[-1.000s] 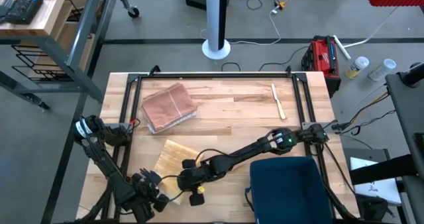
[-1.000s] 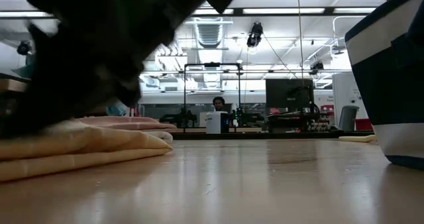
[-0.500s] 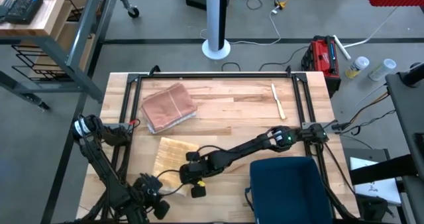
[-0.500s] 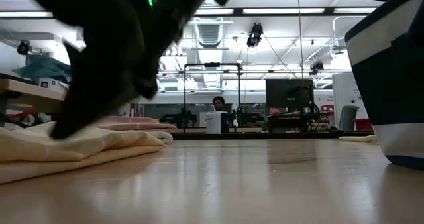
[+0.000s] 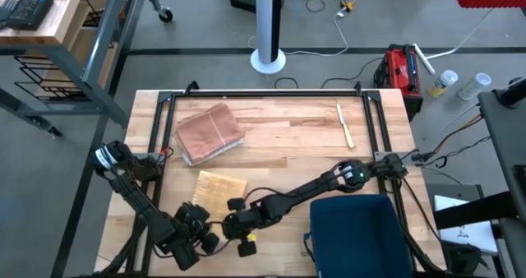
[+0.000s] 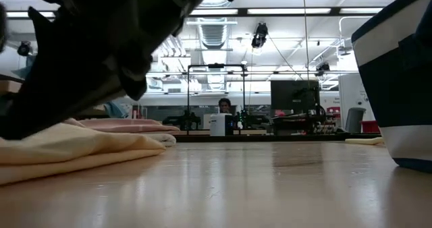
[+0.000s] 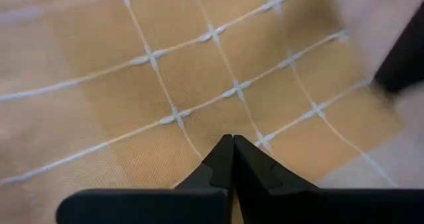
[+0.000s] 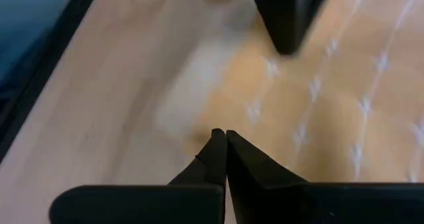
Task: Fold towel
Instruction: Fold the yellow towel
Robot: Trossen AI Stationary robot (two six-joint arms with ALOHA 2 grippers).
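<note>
From the overhead camera I see the yellow checked towel lying near the front of the wooden desk, left of centre, partly folded. My left gripper sits low at the towel's front edge, and its wrist camera shows the two jaws pressed together right over the yellow cloth with its white grid lines; I cannot tell whether any fabric is pinched between them. My right gripper is just beside it, at the towel's front right corner, jaws also closed, their tips hanging over the place where the cloth edge meets bare wood.

A second, pinkish-brown towel lies folded farther back on the left. A pale wooden utensil rests near the back right. A dark blue bin stands at the front right. In the level view the yellow towel bunches in soft layers under the dark arm.
</note>
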